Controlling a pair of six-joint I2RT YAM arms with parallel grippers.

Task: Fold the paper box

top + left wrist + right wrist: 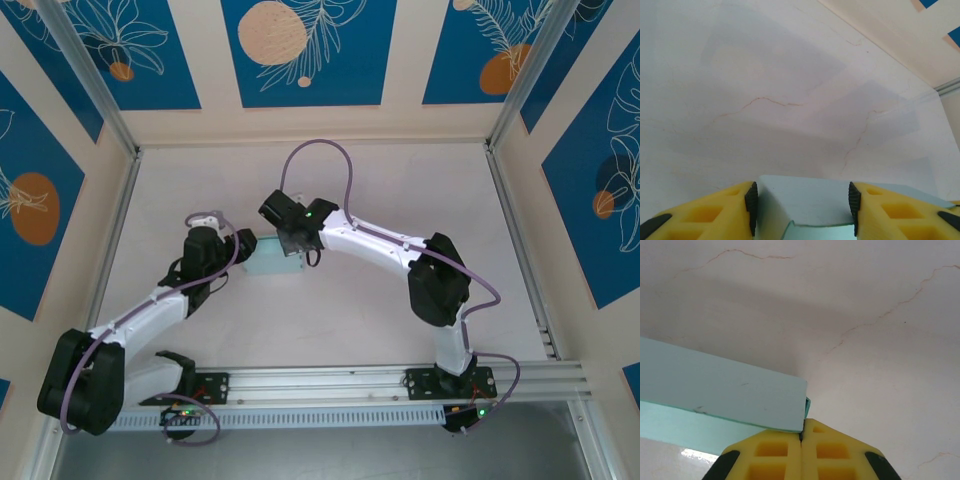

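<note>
**Paper box [270, 260] gripped by two robot pincers near the middle of the table**

From above, the paper box is a small, pale light-blue card shape. It sits just left of the centre of the off-white table [350, 320], well away from every edge of the table. Two black-and-white arms reach in from the table's near edge and meet at it, one from the left and one from the right.

The left pincer [802, 200] is clamped on the paper box. In its wrist camera the yellow fingers stand apart at the width of the box. Their black pads [751, 201] press against its two opposite sides, and the blue card fills the gap between them.

The right pincer [801, 427] is clenched, with its two yellow fingers [775, 455] drawn together. A thin edge of card at one corner of the paper box runs down into the seam between them. In that camera the box shows as a long pale-blue panel with a greener band below it.

I cannot tell whether the box rests on the table or is lifted slightly off it.

Faint reddish hairline marks cross the table surface. A lilac cable [315, 145] loops over the table's far half.
</note>
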